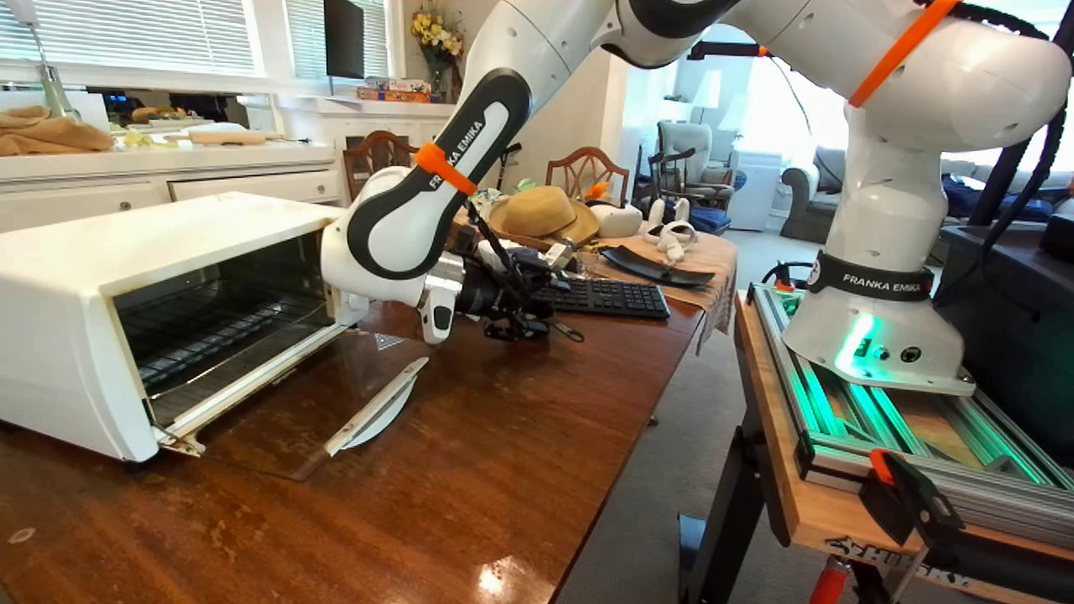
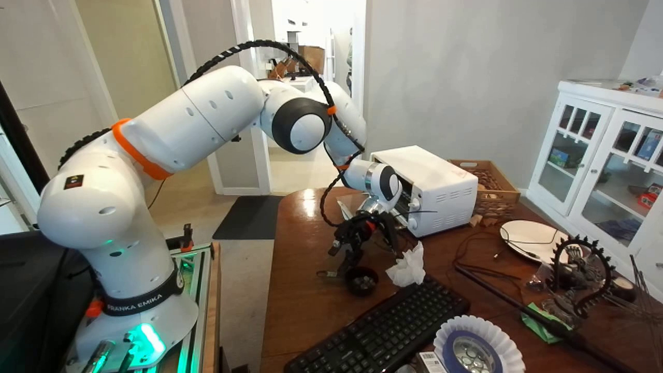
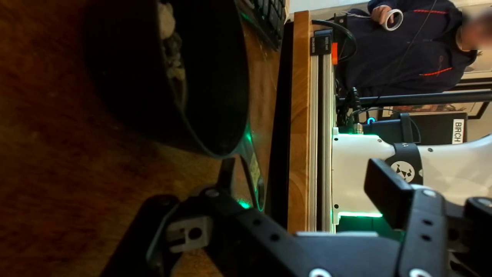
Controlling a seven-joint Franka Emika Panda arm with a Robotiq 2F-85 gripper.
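Note:
My gripper (image 3: pixel 305 184) is open and empty, with its two fingers far apart in the wrist view. It also shows low over the table in both exterior views (image 1: pixel 520 315) (image 2: pixel 365 241). A small dark round pot (image 2: pixel 361 282) with pale lumps inside stands on the table just by the gripper. In the wrist view the pot (image 3: pixel 134 88) is large and near, and its handle (image 3: pixel 253 177) passes close to one finger. I cannot tell if they touch. In an exterior view only the handle's looped end (image 1: pixel 570 333) shows beyond the gripper; the pot is hidden there.
A white toaster oven (image 1: pixel 168 222) stands beside the arm, its glass door down and the door handle (image 1: pixel 377 407) over the table. Crumpled white paper (image 2: pixel 408 265) and a black keyboard (image 2: pixel 388 326) lie near the pot. A white plate (image 2: pixel 533 239) and wicker basket (image 2: pixel 497 186) are farther off.

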